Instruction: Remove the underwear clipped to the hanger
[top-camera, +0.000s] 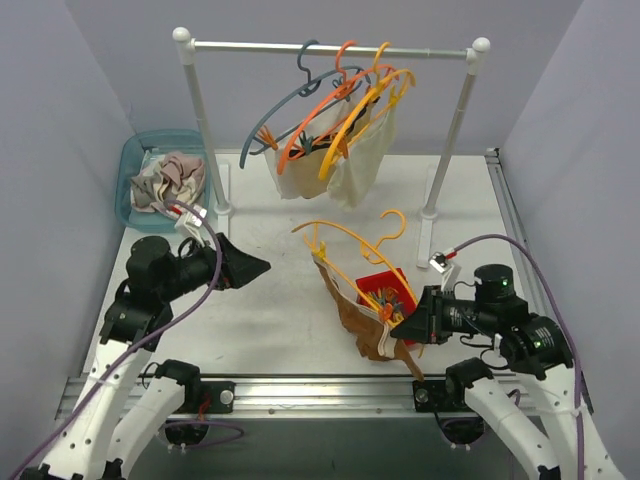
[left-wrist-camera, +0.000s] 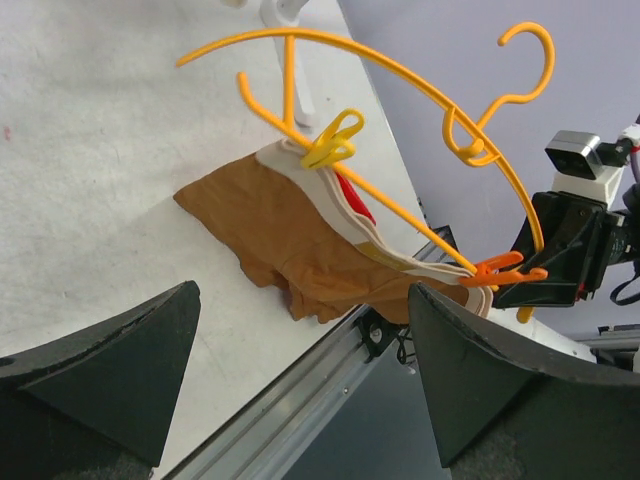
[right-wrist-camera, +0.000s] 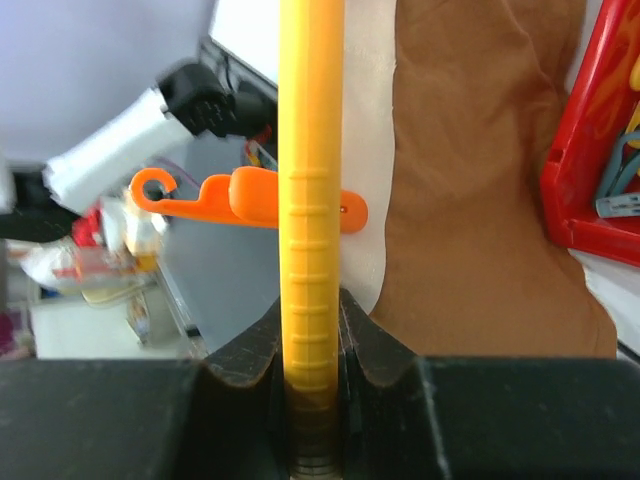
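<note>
My right gripper (top-camera: 400, 326) is shut on the bar of a yellow hanger (top-camera: 352, 240) and holds it tilted over the table's front middle. Brown underwear (top-camera: 362, 322) with a cream waistband hangs from it. A yellow clothespin (left-wrist-camera: 333, 140) and an orange clothespin (left-wrist-camera: 505, 272) hold the underwear (left-wrist-camera: 290, 235) to the hanger (left-wrist-camera: 400, 75). In the right wrist view the bar (right-wrist-camera: 311, 200) runs between my gripper's (right-wrist-camera: 311, 330) fingers, with the orange clothespin (right-wrist-camera: 250, 198) just beyond. My left gripper (top-camera: 262, 266) is open and empty, left of the hanger and apart from it (left-wrist-camera: 302, 290).
A white rack (top-camera: 330, 46) at the back carries several hangers with cream underwear (top-camera: 360, 165) clipped on. A blue basket (top-camera: 135, 150) at the back left holds loose underwear (top-camera: 170, 180). A red tray (top-camera: 390, 282) of clothespins sits behind the held hanger. The table's metal front edge is close below.
</note>
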